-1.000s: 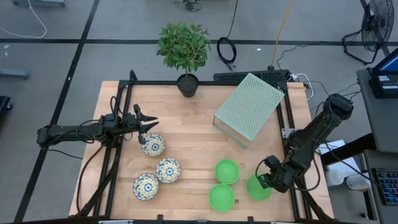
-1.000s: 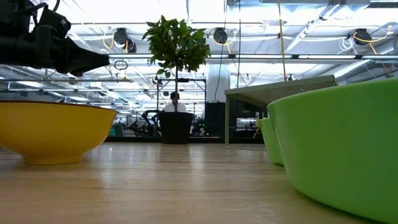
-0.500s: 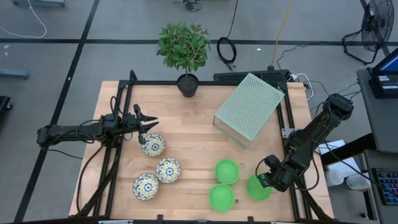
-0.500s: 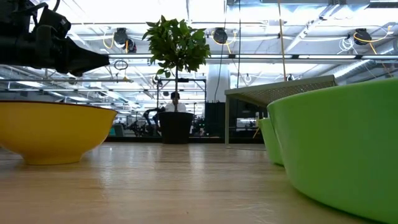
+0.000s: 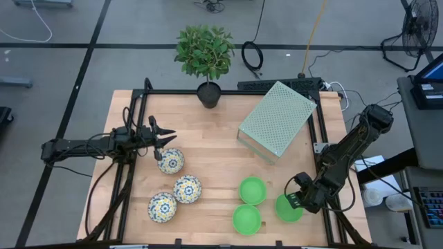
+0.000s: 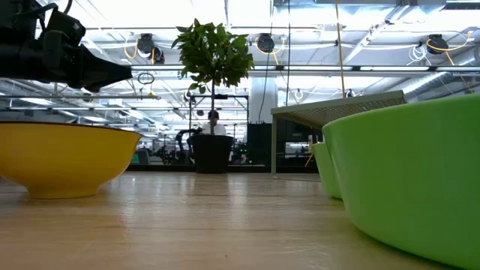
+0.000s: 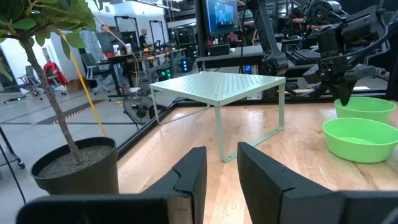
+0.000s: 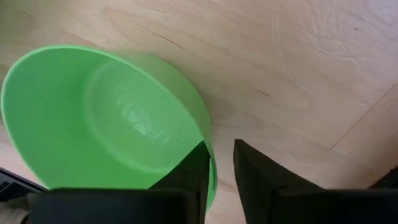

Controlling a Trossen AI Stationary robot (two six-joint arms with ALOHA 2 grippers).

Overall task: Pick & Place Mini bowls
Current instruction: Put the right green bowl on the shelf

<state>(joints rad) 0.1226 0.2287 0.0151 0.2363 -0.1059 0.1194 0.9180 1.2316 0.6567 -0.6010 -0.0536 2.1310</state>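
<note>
No text, label, brand, number or sign can be read in any of the views. A lit screen [image 7: 222, 14] in the room behind the bench, seen from the left wrist camera, shows a bluish picture that may carry writing, but it is too small to make out. Nothing on the bench shows any lettering.

A black plant pot [image 5: 209, 94] with a leafy green plant [image 5: 204, 50] is set at the wooden table's [image 5: 214, 149] twelve o'clock edge. A pale green perforated stand [image 5: 277, 120] is placed toward two o'clock, turned at an angle. A seated person [image 6: 213, 124] is seen in the room beyond.
</note>
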